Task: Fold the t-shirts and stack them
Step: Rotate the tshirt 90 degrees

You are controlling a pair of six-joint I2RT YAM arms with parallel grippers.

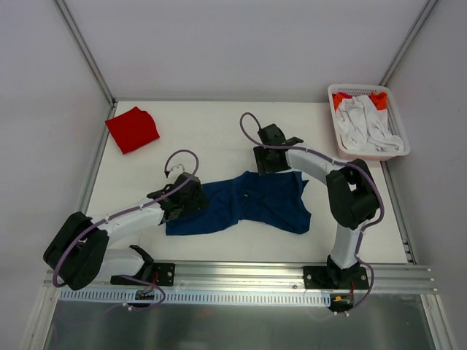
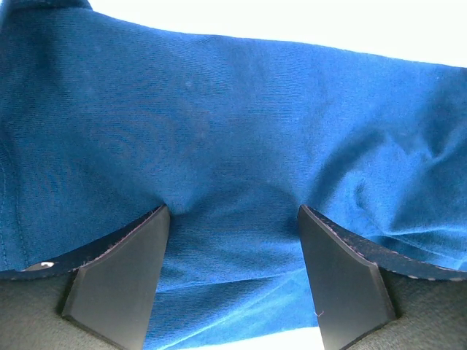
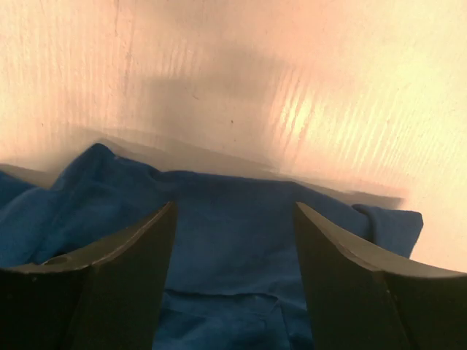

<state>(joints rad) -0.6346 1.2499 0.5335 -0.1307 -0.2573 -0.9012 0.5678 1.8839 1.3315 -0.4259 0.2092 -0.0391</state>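
One white table [image 1: 219, 131], pale walls [image 1: 44, 87] on three sides, metal rail [image 1: 241, 273] on the near side of the navy shirt [image 1: 255, 204]. Counts: two arms, two t-shirts, one basket.

Left arm [image 1: 117, 219] reaches to the navy shirt's left end, right arm [image 1: 343, 197] to its far edge. Navy shirt lies spread and rumpled, flat on the table; print not seen.

Basket [image 1: 368, 149] sits far-right of the navy shirt, well apart, holding white cloth [image 1: 365, 124] and orange bits. Red shirt [image 1: 132, 129] lies folded far-left of the navy shirt, well apart.

Left gripper [image 2: 232, 211] is down on the navy cloth, fingers spread, cloth bunched between them, not clamped. Right gripper [image 3: 233, 205] is over the shirt's far edge, fingers spread, grasping nothing.
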